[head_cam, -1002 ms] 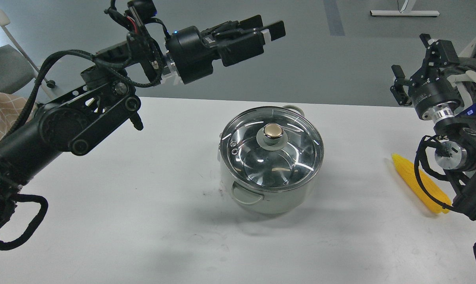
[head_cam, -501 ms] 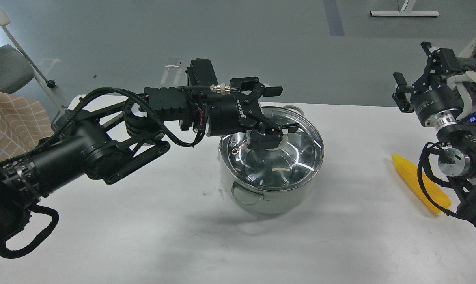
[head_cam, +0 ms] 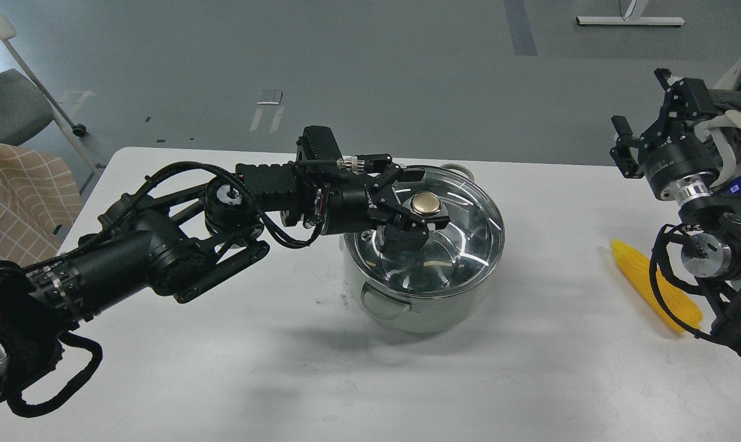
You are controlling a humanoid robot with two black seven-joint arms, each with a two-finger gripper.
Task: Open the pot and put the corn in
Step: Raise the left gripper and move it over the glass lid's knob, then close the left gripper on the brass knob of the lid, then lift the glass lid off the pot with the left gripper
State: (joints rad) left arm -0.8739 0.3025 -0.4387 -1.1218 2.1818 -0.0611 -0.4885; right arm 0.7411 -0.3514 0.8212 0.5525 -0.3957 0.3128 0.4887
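The pale grey-green pot (head_cam: 434,314) stands mid-table with its glass lid (head_cam: 468,236) on it; the gold knob (head_cam: 426,202) shows at the lid's centre. My left gripper (head_cam: 420,200) reaches in from the left, low over the lid. Its fingers (head_cam: 410,174) stand on either side of the knob, still apart, and I cannot tell whether they touch it. The yellow corn (head_cam: 633,271) lies on the table at the right, partly behind my right arm. My right gripper (head_cam: 643,107) is raised above the table's right edge, open and empty.
The white table (head_cam: 223,368) carries only the pot and corn. A grey chair (head_cam: 8,104) and a checked cloth (head_cam: 14,190) are off the table's left side. Grey floor lies beyond the far edge.
My left arm has swung down from high above the table to the lid. Over the last half second it lowered further, so the knob now shows between its fingers. The right arm barely moved.
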